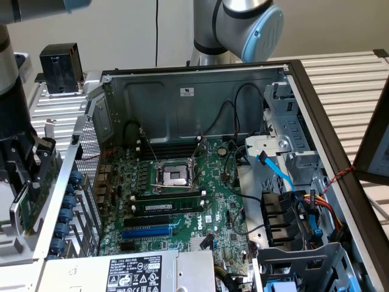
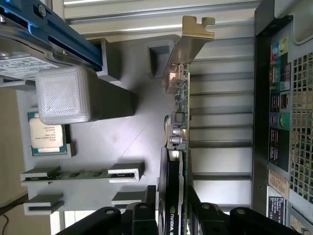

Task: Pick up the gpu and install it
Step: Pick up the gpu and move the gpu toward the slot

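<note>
The gpu (image 2: 180,147) is seen edge-on in the wrist view: a green card with a silver end bracket (image 2: 188,44) and a black fan shroud with white lettering. My gripper (image 2: 174,203) is open around its shroud end, a black finger on each side. In the exterior view the gpu (image 1: 20,214) stands in the parts tray under my gripper (image 1: 29,182) at the far left, outside the open computer case (image 1: 200,103). The large green motherboard (image 1: 213,201) lies inside the case, with a blue slot (image 1: 146,232) near its front.
Beneath the card lies a grey parts tray (image 2: 122,132) holding a processor (image 2: 46,133), a memory stick (image 2: 78,174) and a grey block (image 2: 63,93). The case's rear port panel (image 2: 281,98) stands close beside the card. Cables and drive cages (image 1: 292,213) crowd the exterior view's right.
</note>
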Controlling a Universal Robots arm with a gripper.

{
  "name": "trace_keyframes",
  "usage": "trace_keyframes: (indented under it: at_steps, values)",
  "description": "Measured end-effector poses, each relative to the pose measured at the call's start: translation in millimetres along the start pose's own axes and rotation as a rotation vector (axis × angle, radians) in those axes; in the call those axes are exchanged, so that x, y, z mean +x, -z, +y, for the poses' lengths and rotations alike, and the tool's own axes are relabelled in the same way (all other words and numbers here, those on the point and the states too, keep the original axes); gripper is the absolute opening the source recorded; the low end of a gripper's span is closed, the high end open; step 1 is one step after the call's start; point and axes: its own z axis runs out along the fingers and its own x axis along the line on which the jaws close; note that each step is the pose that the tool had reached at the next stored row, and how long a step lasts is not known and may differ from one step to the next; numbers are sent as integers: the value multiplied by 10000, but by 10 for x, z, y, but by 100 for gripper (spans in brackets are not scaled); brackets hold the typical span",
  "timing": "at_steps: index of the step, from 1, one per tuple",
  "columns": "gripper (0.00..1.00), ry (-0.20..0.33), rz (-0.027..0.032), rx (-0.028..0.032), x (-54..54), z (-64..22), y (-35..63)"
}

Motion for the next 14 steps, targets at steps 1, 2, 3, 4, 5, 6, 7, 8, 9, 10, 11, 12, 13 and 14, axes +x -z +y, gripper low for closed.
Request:
trace_keyframes:
  at_steps: [1,2,3,4,5,6,7,8,9,10,11,12,13,14]
  values:
    - [34,-49,2,6,0,0,0]
    - [34,-107,5,9,1,0,1]
    - [28,-172,7,6,1,0,1]
    - [28,-218,9,2,1,1,1]
    - [27,-262,10,-5,0,1,0]
    - [27,-309,12,-9,0,1,0]
    - [27,-354,13,-14,-1,1,0]
    - [27,-379,14,-17,-1,1,0]
    - [27,-395,16,-18,0,1,0]
    - [27,-399,16,-19,0,0,1]
    - [27,-399,15,-20,0,0,2]
    - [27,-401,15,-20,1,0,13]
    - [27,-400,15,-20,4,-2,41]
    - [27,-400,16,-20,9,-4,82]
